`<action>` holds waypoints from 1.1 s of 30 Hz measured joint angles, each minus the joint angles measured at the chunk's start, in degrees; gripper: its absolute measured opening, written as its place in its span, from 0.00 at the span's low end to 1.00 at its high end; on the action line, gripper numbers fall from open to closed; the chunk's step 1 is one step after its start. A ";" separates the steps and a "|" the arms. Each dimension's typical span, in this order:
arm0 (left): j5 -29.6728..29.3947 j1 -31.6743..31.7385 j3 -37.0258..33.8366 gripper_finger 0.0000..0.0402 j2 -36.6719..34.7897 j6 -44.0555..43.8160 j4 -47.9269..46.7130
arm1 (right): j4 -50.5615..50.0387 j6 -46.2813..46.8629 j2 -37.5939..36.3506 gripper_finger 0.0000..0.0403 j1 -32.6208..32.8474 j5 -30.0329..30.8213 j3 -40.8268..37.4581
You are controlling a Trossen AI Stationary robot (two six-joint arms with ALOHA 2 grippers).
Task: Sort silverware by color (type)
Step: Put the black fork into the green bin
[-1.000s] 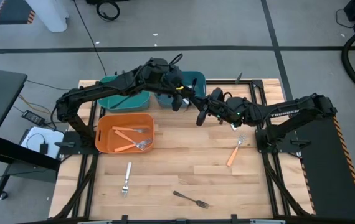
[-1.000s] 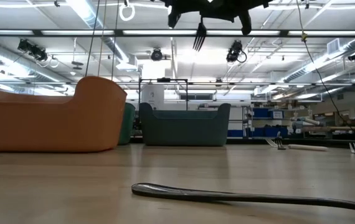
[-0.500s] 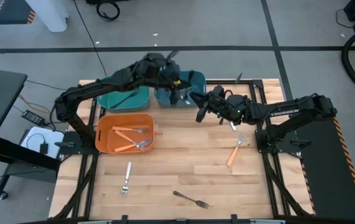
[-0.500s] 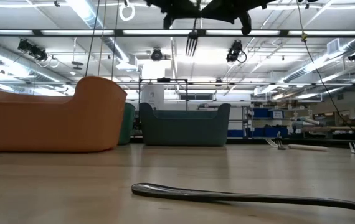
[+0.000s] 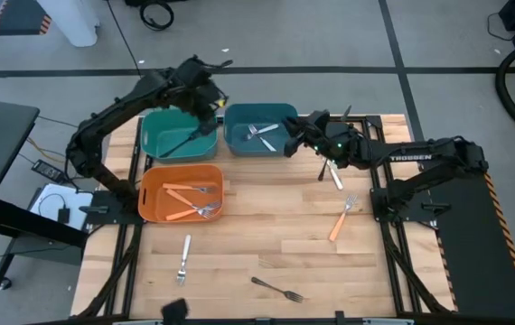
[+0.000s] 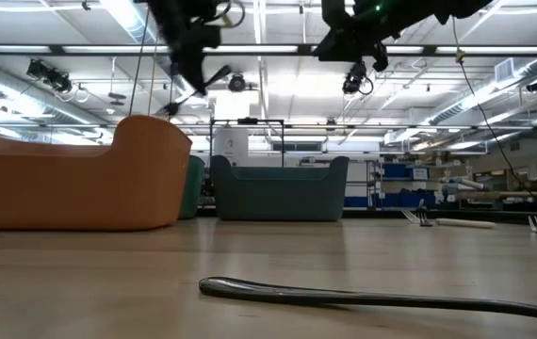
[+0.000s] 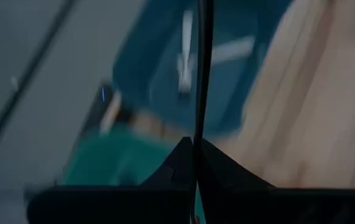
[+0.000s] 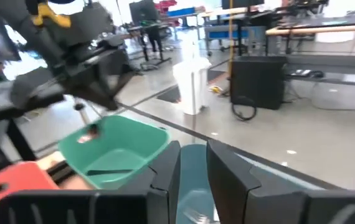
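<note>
The left gripper (image 5: 205, 97), clamping a black fork (image 7: 200, 74), has swung toward ten o'clock from the blue bin (image 5: 239, 137) to the green bin (image 5: 154, 144).

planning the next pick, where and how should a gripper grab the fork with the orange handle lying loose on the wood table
Grip the orange-handled fork across its orange handle, coming straight down. It lies flat and alone on the wooden table, tines toward the far side, so the fingers should close across its narrow width.

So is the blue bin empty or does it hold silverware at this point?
Not empty. In the high view the blue bin holds two pieces of silverware lying on its floor.
</note>
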 joint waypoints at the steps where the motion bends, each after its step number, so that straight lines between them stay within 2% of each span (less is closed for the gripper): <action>1: 0.00 1.28 0.00 0.04 0.26 -0.04 -2.32 | -0.22 -1.13 0.00 0.21 -0.77 -0.28 0.00; 7: -0.28 6.10 0.00 0.05 3.27 -1.16 -5.20 | -1.52 -8.12 0.00 0.21 -5.84 -2.84 0.00; 19: -0.22 9.74 0.02 0.06 12.15 -0.44 -11.99 | -9.46 -8.61 0.00 0.21 -14.16 -9.41 0.00; 29: -1.03 11.99 0.00 0.06 16.99 3.08 -15.41 | -9.88 -7.93 0.00 0.21 -15.79 -10.39 0.00; 33: -1.16 12.79 0.01 0.06 17.28 4.88 -15.26 | -9.88 -4.62 0.00 0.21 -15.79 -10.39 0.00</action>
